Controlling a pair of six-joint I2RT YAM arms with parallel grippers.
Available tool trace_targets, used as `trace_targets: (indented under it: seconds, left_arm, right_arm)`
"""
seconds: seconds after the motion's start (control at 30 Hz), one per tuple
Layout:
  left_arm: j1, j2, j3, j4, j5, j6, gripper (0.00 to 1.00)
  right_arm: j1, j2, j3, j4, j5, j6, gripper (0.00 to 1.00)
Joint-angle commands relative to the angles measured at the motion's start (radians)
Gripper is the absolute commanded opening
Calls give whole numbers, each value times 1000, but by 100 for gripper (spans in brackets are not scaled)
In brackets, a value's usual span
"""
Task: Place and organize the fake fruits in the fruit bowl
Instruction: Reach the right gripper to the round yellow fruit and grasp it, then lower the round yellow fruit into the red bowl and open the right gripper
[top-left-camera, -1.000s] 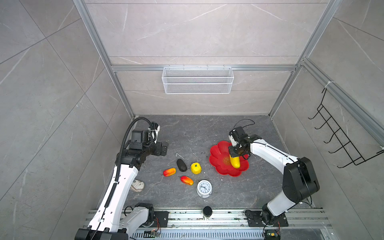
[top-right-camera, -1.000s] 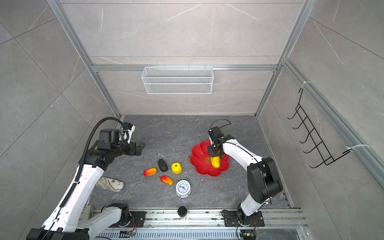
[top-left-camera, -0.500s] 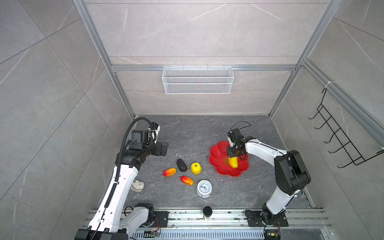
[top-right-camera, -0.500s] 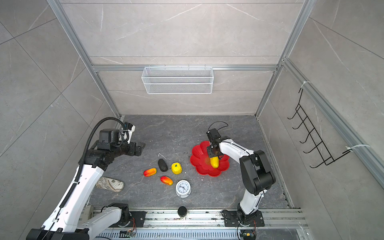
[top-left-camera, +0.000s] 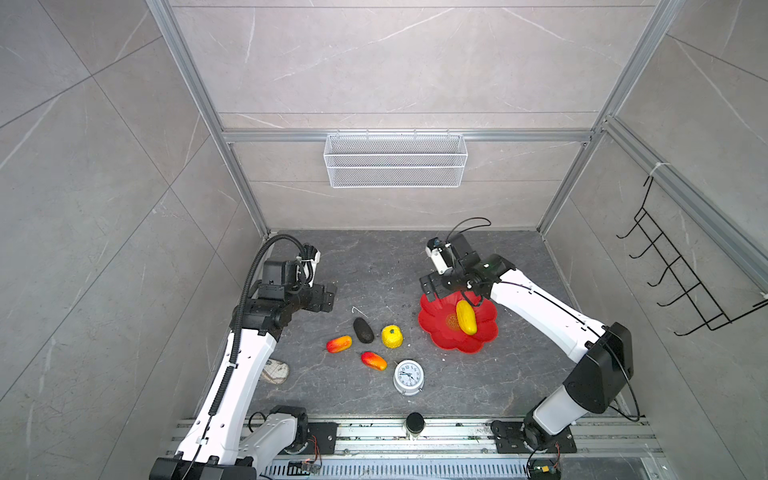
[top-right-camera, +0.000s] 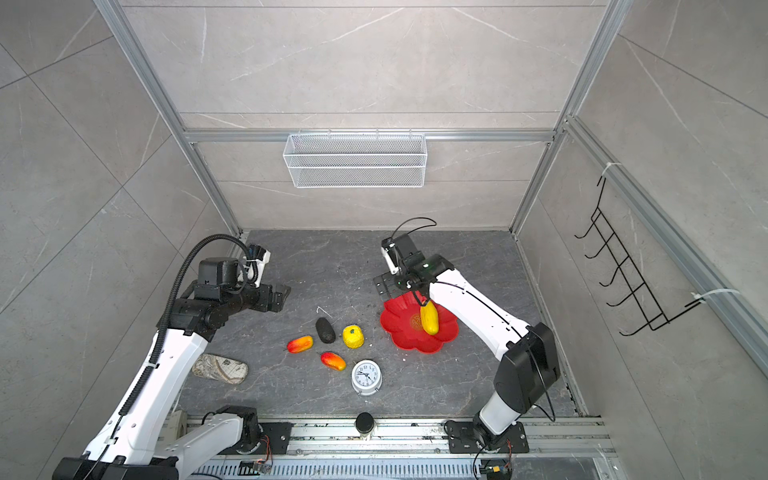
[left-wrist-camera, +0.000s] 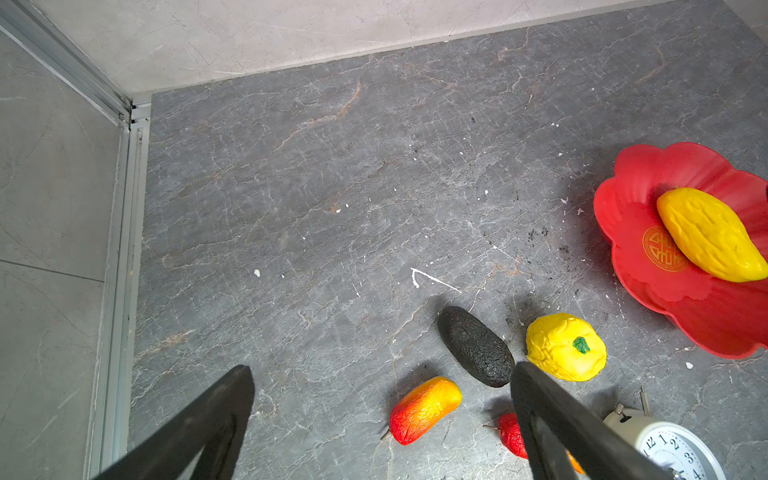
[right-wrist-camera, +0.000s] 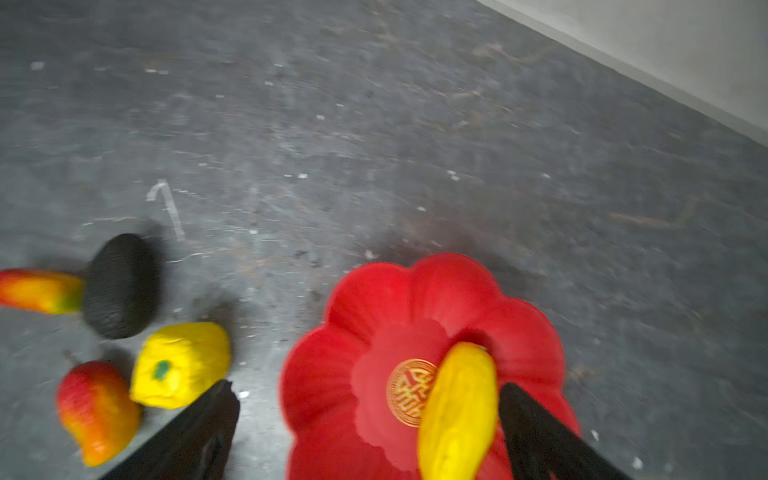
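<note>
The dark grey stone-look tabletop (top-left-camera: 374, 266) carries everything. On it, toward the right edge, sits the shallow glossy red flower-shaped fruit bowl (top-left-camera: 436, 332). The long yellow plastic oval (top-left-camera: 466, 318) lies loose in it, beside the gold centre mark. My right gripper (right-wrist-camera: 365, 388) hangs well above the bowl's far rim with its jaws spread wide and nothing in them. Both fingers stand clear above the oval, not touching it. The left gripper (left-wrist-camera: 382, 368) hovers toward the left edge, also wide and empty. The round white alarm clock (top-left-camera: 408, 375) stands near the front edge. Four fruits wait mid-table to its left: the ribbed yellow one with a green stem (top-left-camera: 392, 336), the blackish oval (top-left-camera: 363, 330) just beside it, and two red-orange mango-like pieces (top-left-camera: 339, 344) (top-left-camera: 374, 360), the second close to the clock. I see a few risks from here. If the right claw dips too low, a finger could hook the scalloped rim, tip the light dish and roll the oval out. The oval also takes up part of the middle, so later fruits may slide off the shallow petals. A wide claw coming down on that tight cluster could knock a neighbouring fruit or the clock.
</note>
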Motion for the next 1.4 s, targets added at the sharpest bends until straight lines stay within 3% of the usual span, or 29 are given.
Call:
trace_targets:
  seconds: [0.0,0.2,0.43,0.77,0.87,1.03,1.2,1.37]
  left_arm:
    - [6,-9,10,7,13,16,100]
    - [6,-7,10,7,13,16,100]
    - [6,-7,9,9,13,16,100]
    - [6,-4,7,10,16,17,100]
    - [6,-7,5,10,16,17,100]
    - [6,-8,4,12,16,16,100]
    - [6,-1,3,12,15,16,100]
    - [6,4,1,13,14,16,100]
  right_arm:
    - [78,76,-4,-5,-83,30,100]
    - [188,204,19,40,-118,57,100]
    - [231,288,16,62,-118,65,95]
    - [238,359,-21,110,-118,81,80]
    - [237,370,-26,127,-118,86,70]
    - [237,368,-25,130,-120,87,53]
    - [237,296,6,86,-115,72,52]
    - [203,146,18,28,-13,19,52]
